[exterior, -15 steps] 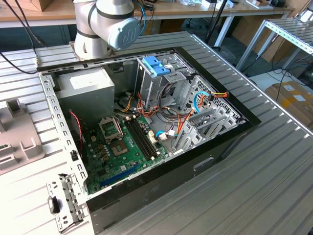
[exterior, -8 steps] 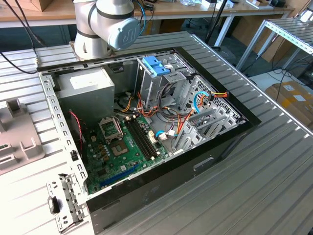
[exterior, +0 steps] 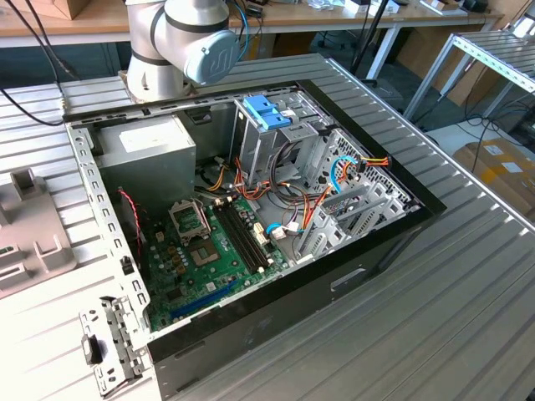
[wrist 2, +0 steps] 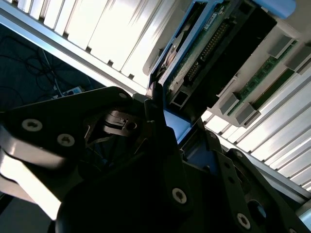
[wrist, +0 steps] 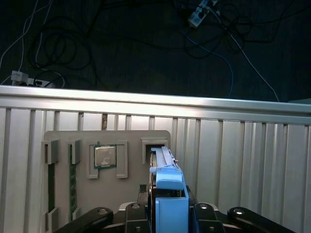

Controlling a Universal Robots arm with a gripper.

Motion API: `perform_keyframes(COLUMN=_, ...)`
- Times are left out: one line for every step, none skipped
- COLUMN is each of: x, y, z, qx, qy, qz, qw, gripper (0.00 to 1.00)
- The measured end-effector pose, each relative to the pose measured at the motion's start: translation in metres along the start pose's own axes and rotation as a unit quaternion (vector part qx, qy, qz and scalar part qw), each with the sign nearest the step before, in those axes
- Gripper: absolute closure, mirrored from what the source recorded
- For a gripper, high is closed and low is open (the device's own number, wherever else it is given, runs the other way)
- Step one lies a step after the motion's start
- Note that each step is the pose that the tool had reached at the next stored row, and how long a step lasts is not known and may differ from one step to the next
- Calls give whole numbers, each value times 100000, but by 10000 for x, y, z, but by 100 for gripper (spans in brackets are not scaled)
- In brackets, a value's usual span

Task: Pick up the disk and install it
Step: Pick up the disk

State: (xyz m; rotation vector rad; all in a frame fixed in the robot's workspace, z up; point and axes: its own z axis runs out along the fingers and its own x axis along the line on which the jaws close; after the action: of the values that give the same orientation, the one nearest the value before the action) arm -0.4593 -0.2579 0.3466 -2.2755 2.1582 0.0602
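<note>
Light-blue plastic edges the disk point(wrist: 167, 191) point(wrist 2: 214, 43), which stands on edge at the grey holder tray point(wrist: 131, 141), by the slot at the tray's end. The pincer point(wrist: 169, 216) point(wrist 2: 182, 124) is closed on the disk, pressing both of its flat sides in both wrist views. Whether the disk is lifted clear of the tray cannot be told. A processor chip point(wrist: 105, 156) sits in the neighbouring pocket of the tray, and a green memory stick point(wrist: 50, 187) fills a slot farther along. The tray lies on the ribbed metal counter point(wrist: 243, 160). In the exterior view the open computer case point(exterior: 276, 209) sits to the exterior view's right of the tray.
</note>
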Motion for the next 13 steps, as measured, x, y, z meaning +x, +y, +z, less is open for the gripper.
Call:
perform_keyframes(x=0, y=0, z=-2, qx=-3, qy=-2, qz=-2, qw=100000, gripper=63)
perform_keyframes(x=0, y=0, z=-5, qx=-2, qy=-7, qz=-2, qw=100000, gripper=63)
perform_keyframes(x=0, y=0, z=-8, qx=-1, qy=-15, qz=-2, qw=100000, gripper=63)
perform_keyframes(x=0, y=0, z=-10, qx=-2, qy=-19, qz=-3, qw=100000, gripper=63)
perform_keyframes(x=0, y=0, z=-11, qx=2, qy=-24, qz=-2, qw=100000, gripper=63)
perform_keyframes(x=0, y=0, z=-12, qx=0, qy=-28, qz=-5, qw=100000, gripper=63)
perform_keyframes(x=0, y=0, z=-14, qx=1, qy=-31, qz=-6, qw=100000, gripper=63)
perform_keyframes(x=0, y=0, z=-16, qx=0, qy=-40, qz=-4, qw=100000, gripper=63)
perform_keyframes(x=0, y=0, z=-17, qx=-2, qy=-45, qz=-3, qw=100000, gripper=63)
perform_keyframes(x=-1, y=0, z=-19, qx=1, qy=-53, qz=-2, qw=100000, gripper=63)
perform_keyframes(x=-1, y=1, z=-25, qx=0, qy=-75, qz=-4, qw=100000, gripper=63)
perform_keyframes(x=-1, y=1, z=-34, qx=5, qy=-94, qz=-4, qw=100000, gripper=63)
perform_keyframes(x=-1, y=1, z=-45, qx=7, qy=-114, qz=-5, qw=100000, gripper=63)
